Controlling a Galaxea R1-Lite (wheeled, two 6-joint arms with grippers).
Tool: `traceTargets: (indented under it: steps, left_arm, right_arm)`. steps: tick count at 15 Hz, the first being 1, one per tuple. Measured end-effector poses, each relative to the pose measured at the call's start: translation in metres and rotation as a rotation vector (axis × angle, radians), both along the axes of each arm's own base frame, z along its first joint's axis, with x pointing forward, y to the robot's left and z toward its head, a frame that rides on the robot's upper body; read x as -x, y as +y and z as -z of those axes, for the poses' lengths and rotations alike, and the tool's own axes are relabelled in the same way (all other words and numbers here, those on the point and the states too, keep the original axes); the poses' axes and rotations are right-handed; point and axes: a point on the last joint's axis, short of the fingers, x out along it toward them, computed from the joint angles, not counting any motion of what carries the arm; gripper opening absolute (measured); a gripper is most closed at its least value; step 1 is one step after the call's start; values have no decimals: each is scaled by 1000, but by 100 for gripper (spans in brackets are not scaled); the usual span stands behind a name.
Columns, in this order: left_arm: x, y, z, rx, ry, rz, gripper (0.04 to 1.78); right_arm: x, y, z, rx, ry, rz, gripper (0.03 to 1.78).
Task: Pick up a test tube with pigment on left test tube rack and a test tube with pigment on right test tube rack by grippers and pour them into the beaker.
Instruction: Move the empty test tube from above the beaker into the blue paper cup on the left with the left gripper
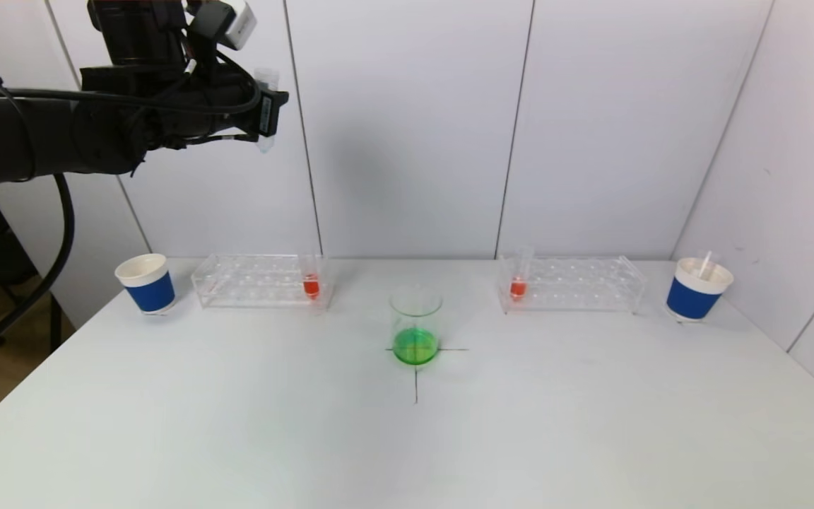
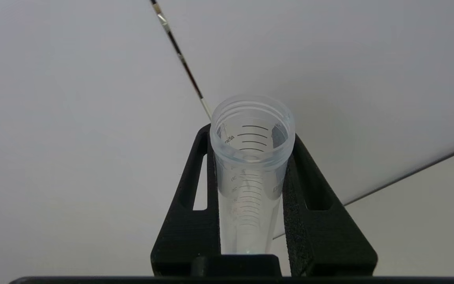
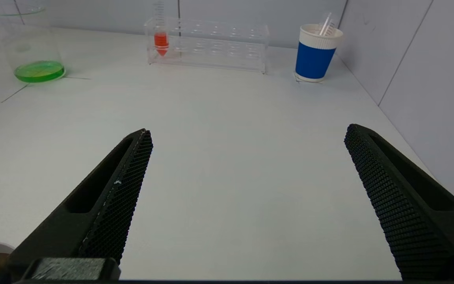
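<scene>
My left gripper [image 1: 266, 113] is raised high at the left, well above the table, shut on a clear empty test tube [image 2: 250, 165] held upright; the tube also shows in the head view [image 1: 266, 78]. A glass beaker [image 1: 415, 325] with green liquid stands at the table's middle on a cross mark. The left rack [image 1: 258, 281] holds a tube with red pigment [image 1: 311, 281]. The right rack [image 1: 573, 284] holds a tube with red pigment [image 1: 518, 283]. My right gripper [image 3: 246, 142] is open and empty, low over the near right part of the table; it does not show in the head view.
A blue-and-white paper cup [image 1: 146, 283] stands left of the left rack. Another cup [image 1: 698, 288], with an empty tube in it, stands right of the right rack near the side wall. White wall panels stand behind the table.
</scene>
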Motion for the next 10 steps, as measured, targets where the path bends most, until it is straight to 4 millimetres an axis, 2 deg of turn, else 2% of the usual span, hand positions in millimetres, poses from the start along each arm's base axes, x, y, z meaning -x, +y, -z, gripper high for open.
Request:
traceTargets:
  steps: [7,10]
  left_arm:
    - [-5,72,-1,100,34,-168,46]
    - [-7,96,2,160,48,-216,46]
  right_arm:
    - [0,0,0,0,0,-1,177]
    - [0,0,0,0,0,0,177]
